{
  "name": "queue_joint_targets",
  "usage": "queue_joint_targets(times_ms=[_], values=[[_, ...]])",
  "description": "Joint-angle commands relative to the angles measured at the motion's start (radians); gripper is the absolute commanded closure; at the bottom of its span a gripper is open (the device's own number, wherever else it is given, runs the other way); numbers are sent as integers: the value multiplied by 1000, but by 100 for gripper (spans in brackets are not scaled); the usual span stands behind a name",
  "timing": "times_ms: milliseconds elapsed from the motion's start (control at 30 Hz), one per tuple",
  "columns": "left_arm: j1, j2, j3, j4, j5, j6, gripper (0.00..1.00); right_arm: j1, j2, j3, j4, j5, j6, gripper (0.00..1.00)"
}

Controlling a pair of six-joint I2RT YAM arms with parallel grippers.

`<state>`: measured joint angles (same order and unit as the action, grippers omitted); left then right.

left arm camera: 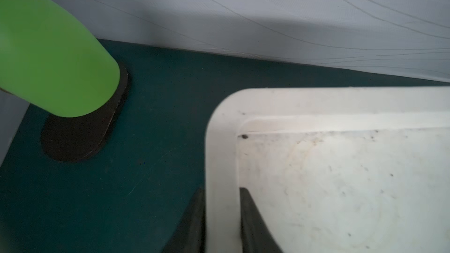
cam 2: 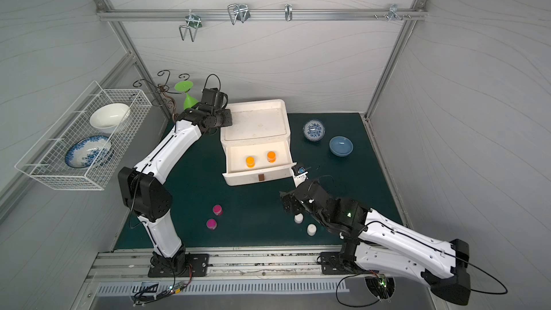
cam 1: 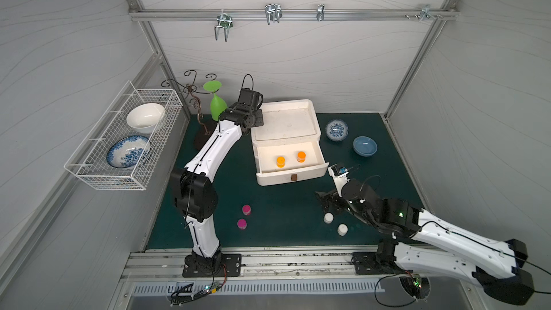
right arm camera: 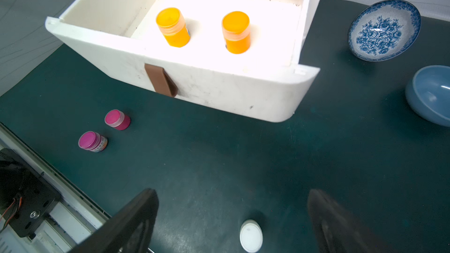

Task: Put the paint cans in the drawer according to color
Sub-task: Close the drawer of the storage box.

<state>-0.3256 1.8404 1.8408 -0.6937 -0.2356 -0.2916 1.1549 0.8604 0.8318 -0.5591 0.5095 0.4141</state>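
Cans likely light, stiff, slick; pinch across the lid's sides; orange cans (right arm camera: 173, 26) stand in the open drawer (right arm camera: 219, 88); magenta cans (right arm camera: 117, 119) and white cans (cam 1: 342, 229) sit on the green counter (right arm camera: 219, 154), roomy and flat; left jaws clamp the chest rim (left arm camera: 220, 166); right jaws spread over one white can.

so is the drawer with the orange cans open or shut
Open: the drawer is pulled out of the chest, with two orange cans visible inside.
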Motion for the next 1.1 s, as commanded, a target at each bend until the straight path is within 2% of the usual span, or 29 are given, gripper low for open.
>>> queue_joint_targets(times_ms=[0, 167, 333, 733, 1067], values=[[2, 2, 25, -27, 67, 3, 82, 6, 46, -12, 122, 27, -31, 1], [2, -13, 11, -34, 83, -12, 82, 6, 185, 21, 217, -2, -29, 1], [2, -40, -28, -35, 90, -36, 82, 9, 313, 49, 284, -21, 60, 1], [-1, -78, -57, -27, 146, -70, 83, 4, 561, 196, 448, 150, 91, 1], [-1, -76, -63, -22, 190, -89, 83, -32, 709, 366, 469, 123, 100, 1]])
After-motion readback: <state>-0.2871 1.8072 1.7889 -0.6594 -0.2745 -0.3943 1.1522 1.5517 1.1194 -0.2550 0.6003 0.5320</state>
